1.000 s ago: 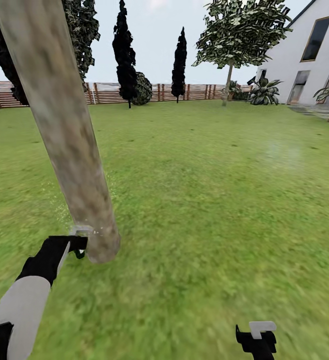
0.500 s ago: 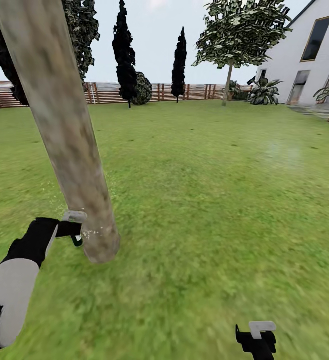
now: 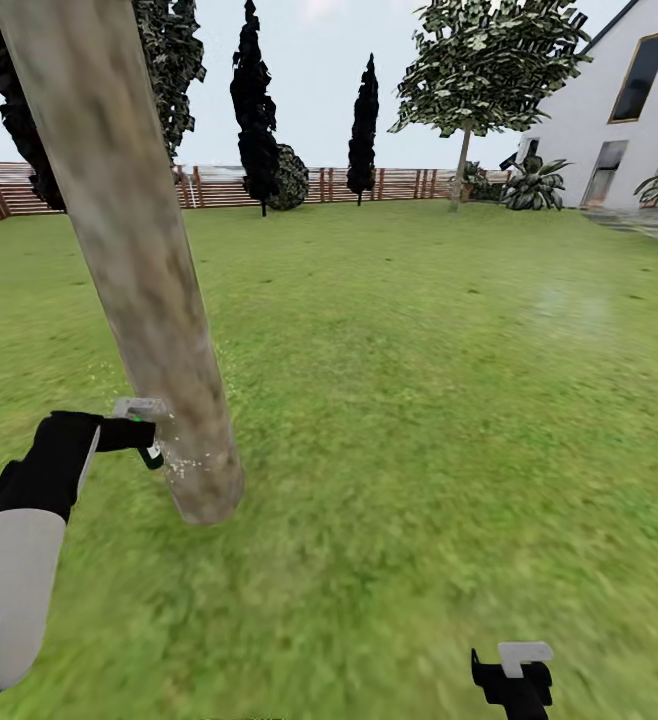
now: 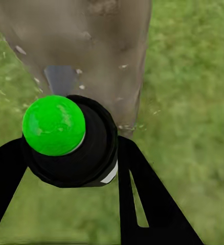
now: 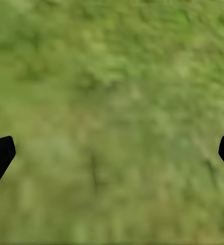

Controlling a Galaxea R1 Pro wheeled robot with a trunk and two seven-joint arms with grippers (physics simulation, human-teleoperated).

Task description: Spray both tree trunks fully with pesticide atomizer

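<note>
1. My left gripper (image 4: 73,168) is clamped around the pesticide atomizer (image 4: 71,140), black fingers either side of its dark round body, the bright green cap (image 4: 53,125) facing the wrist camera.
2. In the head view the atomizer (image 3: 149,452) sits just beside the leaning tree trunk (image 3: 139,260), low down near its base, with pale specks dotted on the bark there.
3. I judge it light, rigid and smooth (probably a bit slippery), so the round body is the right place to hold.
4. How much pesticide is inside I cannot tell; the body is opaque.
5. My right gripper (image 5: 112,153) hangs spread wide over the grass (image 5: 112,92), holding nothing.
</note>
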